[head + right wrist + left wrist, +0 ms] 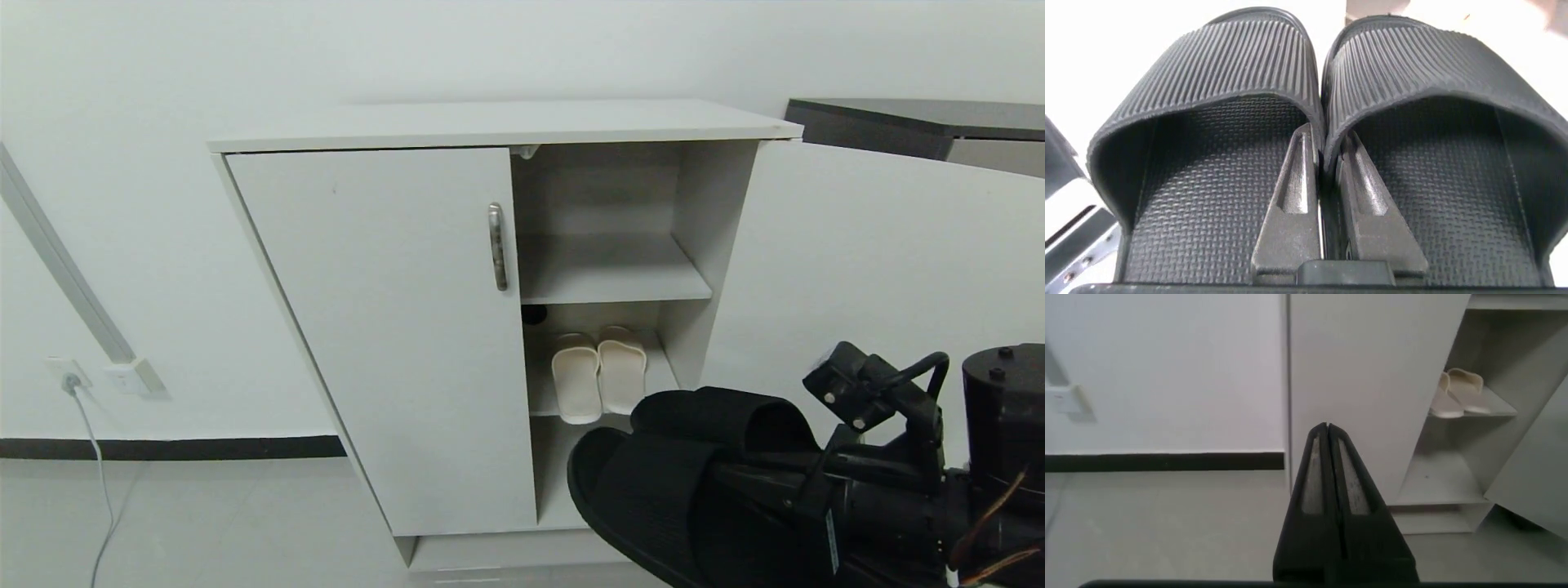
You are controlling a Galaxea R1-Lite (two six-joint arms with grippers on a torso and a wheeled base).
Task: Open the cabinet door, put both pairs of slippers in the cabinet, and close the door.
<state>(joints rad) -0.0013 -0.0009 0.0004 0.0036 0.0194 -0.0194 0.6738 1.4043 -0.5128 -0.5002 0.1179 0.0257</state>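
Right gripper (1327, 139) is clamped on the black slippers (653, 482). Its two fingers (1294, 204) go one into each shoe and pinch the touching inner walls together, so the pair hangs as one bundle. Pair sits side by side, ribbed straps up, toes toward the cabinet (490, 122). In the head view it is low and in front of the open right half, outside the carcass, overlapping the bottom compartment's opening.

Left gripper (1327, 429) has its fingers pressed flat together with nothing between them. It is off to the left of the cabinet, facing the wall and the closed door.

Right door (857, 261) is swung wide open. Left door (384, 327) is closed, with a metal handle (497, 247) upright near its inner edge.

White slippers (600, 371) lie on the middle shelf, side by side and touching, toes toward the back. Upper shelf (608, 273) is bare.

Wall socket (69, 376) with a cable plugged in sits low on the wall to the left, next to a slanted grey conduit (57, 261). Dark baseboard (163, 447) runs along the floor. Grey counter (922, 122) stands behind the open door.
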